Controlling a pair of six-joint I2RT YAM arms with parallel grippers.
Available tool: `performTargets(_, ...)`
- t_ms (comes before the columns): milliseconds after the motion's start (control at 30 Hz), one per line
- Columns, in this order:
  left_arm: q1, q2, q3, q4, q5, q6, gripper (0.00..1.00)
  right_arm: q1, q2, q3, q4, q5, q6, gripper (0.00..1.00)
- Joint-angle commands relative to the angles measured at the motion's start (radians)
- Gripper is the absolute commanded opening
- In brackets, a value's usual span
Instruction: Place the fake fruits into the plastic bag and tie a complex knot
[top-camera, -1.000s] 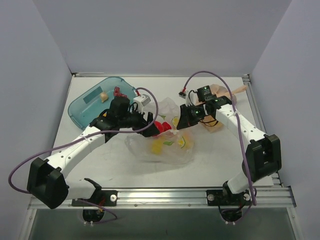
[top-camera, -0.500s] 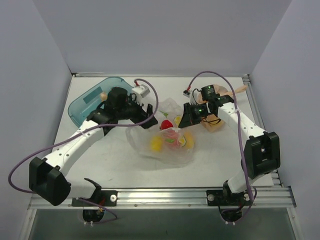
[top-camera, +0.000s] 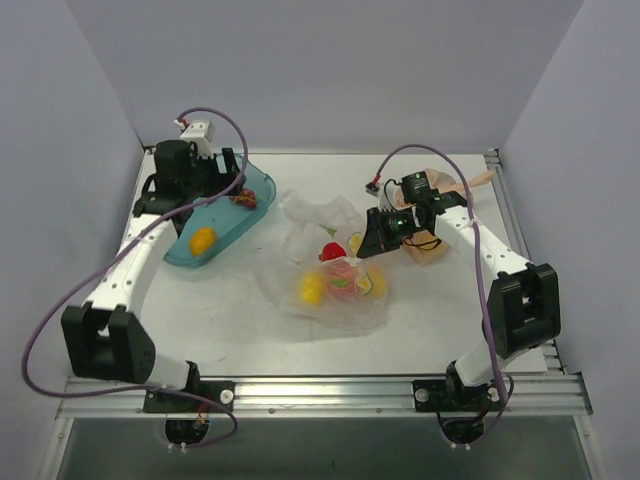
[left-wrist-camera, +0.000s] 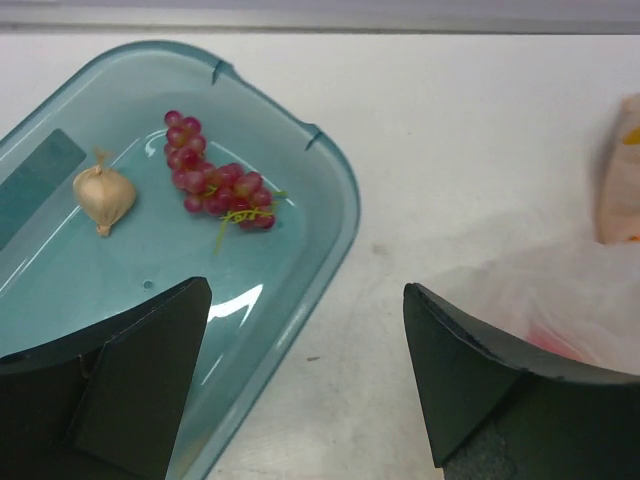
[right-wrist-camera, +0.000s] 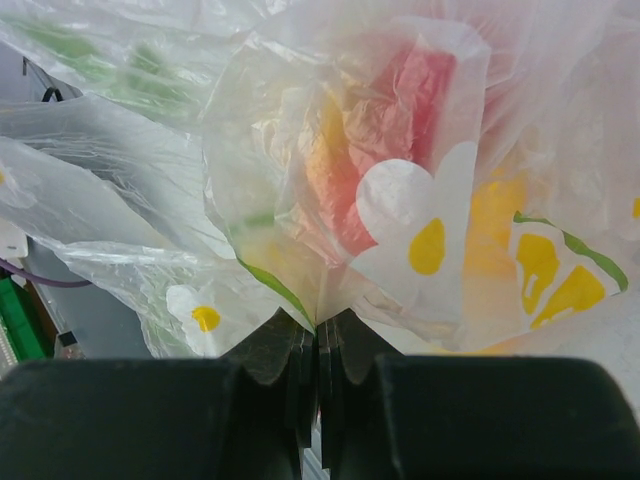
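Note:
The clear plastic bag (top-camera: 330, 300) lies mid-table with fake fruits inside: a red one (top-camera: 331, 250) and a yellow one (top-camera: 313, 289). My right gripper (top-camera: 372, 238) is shut on the bag's right edge. In the right wrist view its jaws (right-wrist-camera: 318, 330) pinch the flower-printed film (right-wrist-camera: 400, 210), with a red fruit (right-wrist-camera: 410, 95) and a yellow fruit (right-wrist-camera: 495, 215) behind it. My left gripper (top-camera: 205, 180) hangs open and empty over the teal tray; its fingers (left-wrist-camera: 140, 380) straddle the tray's rim. No knot is in view.
The teal tray (top-camera: 185, 258) at the back left holds red grapes (left-wrist-camera: 215, 185) and a pale bulb (left-wrist-camera: 103, 195). A peach-orange bag (top-camera: 432, 250) lies behind my right gripper. Walls close in the table on three sides.
My left arm has swung away from the bag to the back left, above the tray, jaws still open. My right gripper has stayed shut on the bag's edge.

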Motion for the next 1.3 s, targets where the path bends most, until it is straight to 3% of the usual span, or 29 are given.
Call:
performTargets(0,0.027,0.185,0.113,0.013,-0.133,-0.035,0.89,-0.008,-0.039,-0.007,-0.018,0.009,-0.013,0.00)
performTargets(133,0.030,0.356,0.228,0.037,-0.151,-0.035,0.88,-0.032,-0.031,0.008,-0.027,-0.009,-0.009,0.00)
performTargets(300,0.030,0.558,0.353,0.039,-0.194,-0.033,0.96,-0.038,-0.019,0.024,-0.044,-0.011,-0.016,0.00)
performTargets(500,0.027,0.718,0.456,0.028,-0.208,-0.061,0.96,-0.040,0.002,0.044,-0.058,-0.018,-0.016,0.00)
performTargets(967,-0.022,0.924,0.637,-0.023,-0.367,0.079,0.97,-0.041,0.013,0.044,-0.059,-0.026,-0.013,0.00)
performTargets(1267,-0.011,0.945,0.651,-0.130,-0.323,0.114,0.93,-0.041,-0.004,0.039,-0.059,-0.008,-0.018,0.00)
